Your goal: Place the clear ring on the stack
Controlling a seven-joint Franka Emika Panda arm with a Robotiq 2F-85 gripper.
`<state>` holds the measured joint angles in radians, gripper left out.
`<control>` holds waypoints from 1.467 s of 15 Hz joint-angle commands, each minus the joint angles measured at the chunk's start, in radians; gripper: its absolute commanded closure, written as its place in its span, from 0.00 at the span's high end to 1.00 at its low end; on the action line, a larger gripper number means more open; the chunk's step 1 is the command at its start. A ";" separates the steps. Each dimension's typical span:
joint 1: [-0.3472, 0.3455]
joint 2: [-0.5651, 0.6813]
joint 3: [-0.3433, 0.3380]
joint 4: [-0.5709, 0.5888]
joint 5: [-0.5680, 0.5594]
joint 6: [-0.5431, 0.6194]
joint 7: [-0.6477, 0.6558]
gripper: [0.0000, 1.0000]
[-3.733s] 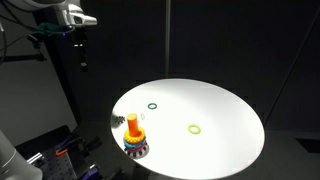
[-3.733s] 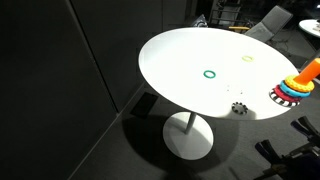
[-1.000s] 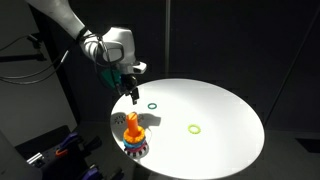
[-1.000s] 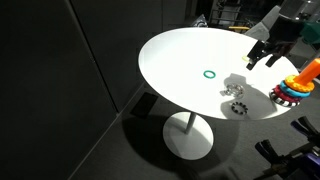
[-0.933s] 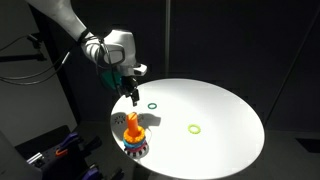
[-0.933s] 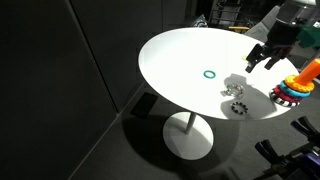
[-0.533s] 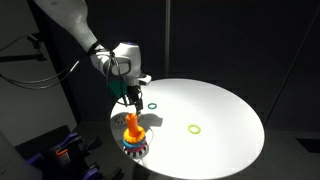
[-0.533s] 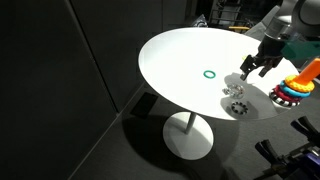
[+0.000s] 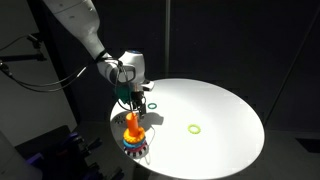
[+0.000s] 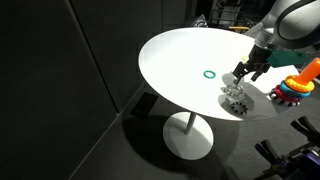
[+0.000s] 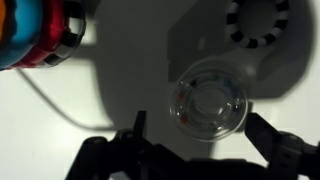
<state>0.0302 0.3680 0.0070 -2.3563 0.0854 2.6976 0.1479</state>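
Your gripper [image 11: 197, 128]: jaws apart, nothing held, low over table [image 10: 180, 60]. Striped ring [image 11: 258, 20] lies flat on table, not between fingers. In wrist view it sits ahead of fingertips, toward upper right corner. Stack [image 11: 35, 30] sits off opposite corner. Ring round, no long axis to match. You'd shift forward and sideways before closing. Glassy circle [image 11: 210, 100] between fingers is clear ring.

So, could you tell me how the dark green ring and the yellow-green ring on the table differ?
Colour: the dark green ring is deep green, while the yellow-green ring is pale lime. Place: the dark green ring lies just beside the fingers of the gripper, while the yellow-green ring lies well away from them. Both lie flat on the round white table and look similar in width.
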 commanded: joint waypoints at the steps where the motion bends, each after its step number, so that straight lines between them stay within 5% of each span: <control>1: 0.016 0.045 -0.007 0.043 -0.012 0.011 0.010 1.00; 12: 0.082 0.090 -0.048 0.081 -0.066 0.014 0.058 1.00; 22: 0.070 0.083 -0.034 0.065 -0.057 0.007 0.031 1.00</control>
<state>0.1061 0.4518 -0.0315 -2.2926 0.0334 2.7072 0.1760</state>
